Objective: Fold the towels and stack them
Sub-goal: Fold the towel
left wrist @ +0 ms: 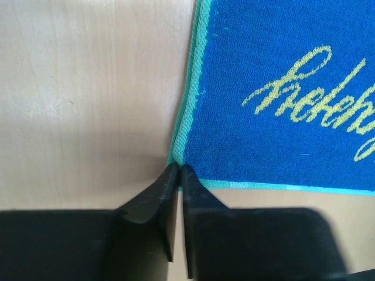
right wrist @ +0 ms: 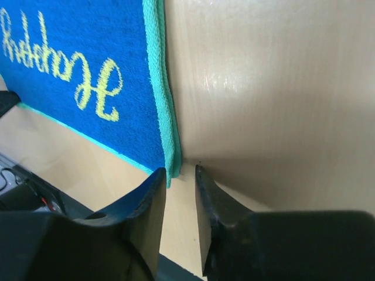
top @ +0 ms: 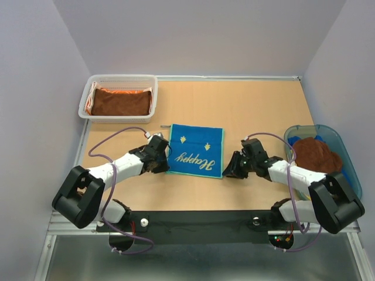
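A blue towel with a teal border and yellow lettering lies folded flat at the table's middle. My left gripper is at its near left corner. In the left wrist view the towel ends right at the gripper, whose jaws are pinched to a thin slit on the teal corner. My right gripper is at the near right corner. In the right wrist view this gripper stands open with bare table between its fingers, and the towel edge lies just past them.
A white mesh basket at the back left holds a dark brown towel with an orange one showing under it. A translucent blue-green tub at the right holds another brown towel.
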Robot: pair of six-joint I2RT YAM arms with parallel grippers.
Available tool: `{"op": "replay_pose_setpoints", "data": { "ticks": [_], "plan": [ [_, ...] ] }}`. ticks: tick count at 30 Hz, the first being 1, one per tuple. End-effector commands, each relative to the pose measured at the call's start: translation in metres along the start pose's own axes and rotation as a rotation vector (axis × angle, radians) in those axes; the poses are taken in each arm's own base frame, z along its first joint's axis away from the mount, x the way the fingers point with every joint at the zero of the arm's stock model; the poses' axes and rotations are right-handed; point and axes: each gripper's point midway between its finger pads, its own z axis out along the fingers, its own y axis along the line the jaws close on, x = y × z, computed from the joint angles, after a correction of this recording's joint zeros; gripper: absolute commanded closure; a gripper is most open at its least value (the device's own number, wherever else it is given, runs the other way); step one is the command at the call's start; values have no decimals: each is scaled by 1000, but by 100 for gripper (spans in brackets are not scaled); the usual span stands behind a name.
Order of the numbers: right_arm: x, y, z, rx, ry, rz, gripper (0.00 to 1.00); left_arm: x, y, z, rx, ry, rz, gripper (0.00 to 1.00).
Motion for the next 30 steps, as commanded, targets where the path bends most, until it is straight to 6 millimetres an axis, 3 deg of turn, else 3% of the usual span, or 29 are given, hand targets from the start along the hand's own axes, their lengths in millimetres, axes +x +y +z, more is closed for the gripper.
{"op": "replay_pose_setpoints", "data": {
  "ticks": [1,3,4,7,11,16,19,24,30],
  "plan": [
    [-13,7,-13,1,-80,-48,63,-6,9,-12,-35,-32,-5,66],
    [-20,11,-23,17,-104,-82,58,-9,10,-21,-45,-47,-6,56],
    [-30,23,-29,0,-130,-101,58,-16,7,-29,-30,-74,-11,47],
    [-41,42,-40,-39,-164,-148,58,-28,8,-45,-41,-119,-20,39],
    [-42,60,-39,-68,-150,-198,61,-39,0,-60,-23,-149,-25,39],
    [-27,74,-16,-48,-89,-273,65,-40,-28,-51,60,-124,10,46],
    [-22,60,4,-5,-60,-256,68,-30,-33,-29,66,-68,17,55],
    [-10,32,19,68,-9,-253,68,-8,-35,-8,102,-8,-15,57],
    [11,2,18,132,30,-208,67,38,-30,0,159,119,-43,58]
  ]
}}
